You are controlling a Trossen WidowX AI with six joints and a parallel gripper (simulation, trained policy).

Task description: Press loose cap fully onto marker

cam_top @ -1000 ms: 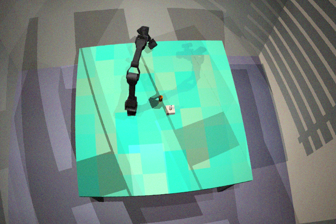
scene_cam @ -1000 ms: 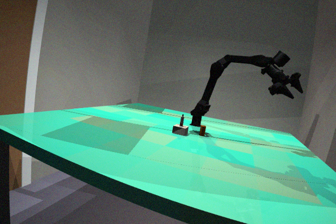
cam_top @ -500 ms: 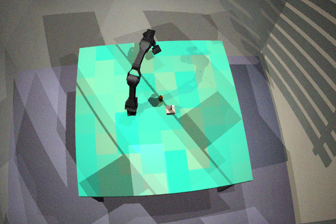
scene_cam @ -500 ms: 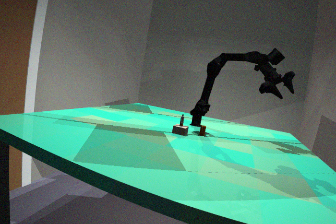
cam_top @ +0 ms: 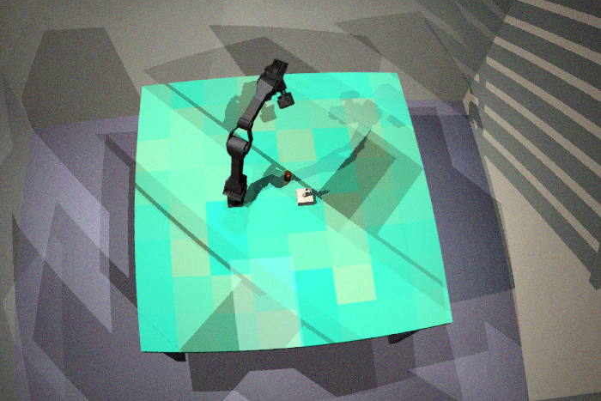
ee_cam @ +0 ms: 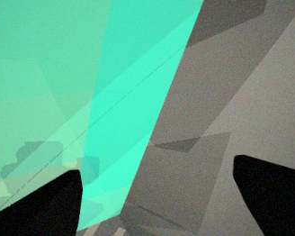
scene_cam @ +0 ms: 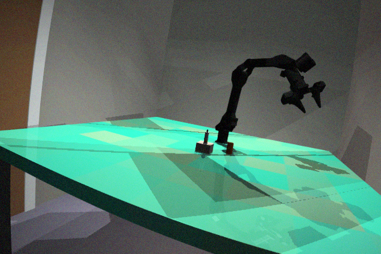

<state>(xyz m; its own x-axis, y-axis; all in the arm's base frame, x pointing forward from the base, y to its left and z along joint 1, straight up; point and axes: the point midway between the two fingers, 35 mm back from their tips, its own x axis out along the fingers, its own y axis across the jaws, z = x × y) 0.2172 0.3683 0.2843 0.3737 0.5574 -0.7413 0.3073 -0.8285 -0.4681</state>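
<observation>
Near the tabletop's [cam_top: 311, 288] [scene_cam: 92, 189] [ee_cam: 126, 90] far edge in the top view, the gripper [scene_cam: 312, 110] [ee_cam: 158, 173] hangs open and unladen; the orange cap [cam_top: 288, 176] [scene_cam: 229, 148] stands inward, beside the holder block [cam_top: 306, 203] [scene_cam: 203, 147], and a skewed descent could topple it.

I can read no text, label, brand, number or sign anywhere in my views.
</observation>
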